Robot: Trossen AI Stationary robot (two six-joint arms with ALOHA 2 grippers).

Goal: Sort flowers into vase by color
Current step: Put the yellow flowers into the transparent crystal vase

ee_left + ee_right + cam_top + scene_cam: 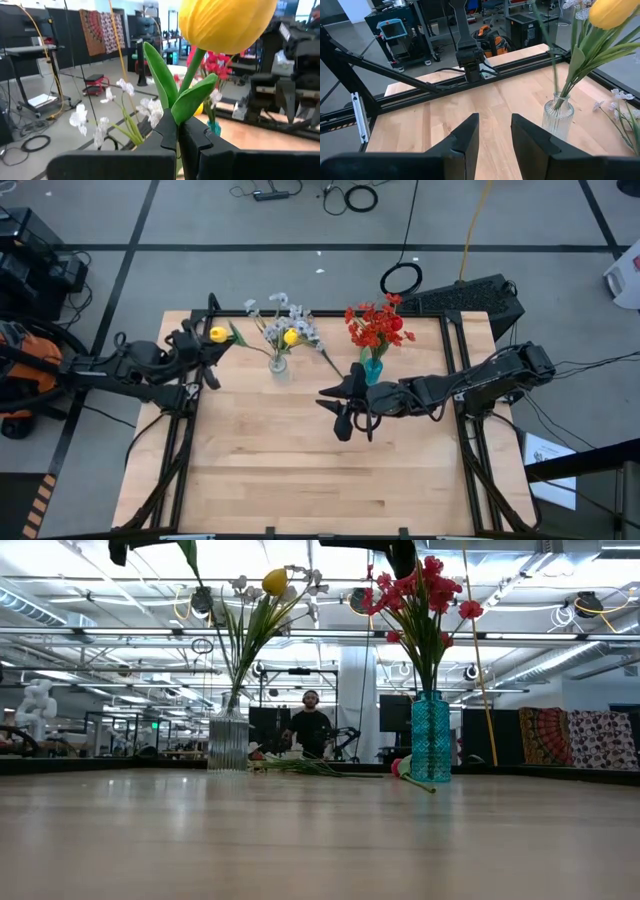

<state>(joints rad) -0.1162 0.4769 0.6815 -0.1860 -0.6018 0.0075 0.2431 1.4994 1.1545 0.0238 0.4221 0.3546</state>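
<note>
We have the yellow artificial tulip bud [225, 22] pinched at its thin green stem by the left end effector [178, 131], fully closed, beside the clear ribbed glass vase [278, 363]. Light and bendy, so we'd grip low. The right end effector [495, 131] hovers empty, parted.

The table [300, 470] is light wood with a fine grain and a smooth, slightly shiny finish. Its frame rails [420, 90] look like black matt metal. The clear vase [559, 117] is ribbed glass, glossy. The teal vase [431, 737] is also glass-like, with a faceted, shiny surface. The yellow tulip [225, 22] has a smooth, soft-looking bud, and its green leaves [165, 80] look like matt plastic. The left gripper [179, 136] has fingers of black matt plastic, as has the right gripper [495, 132].
</note>
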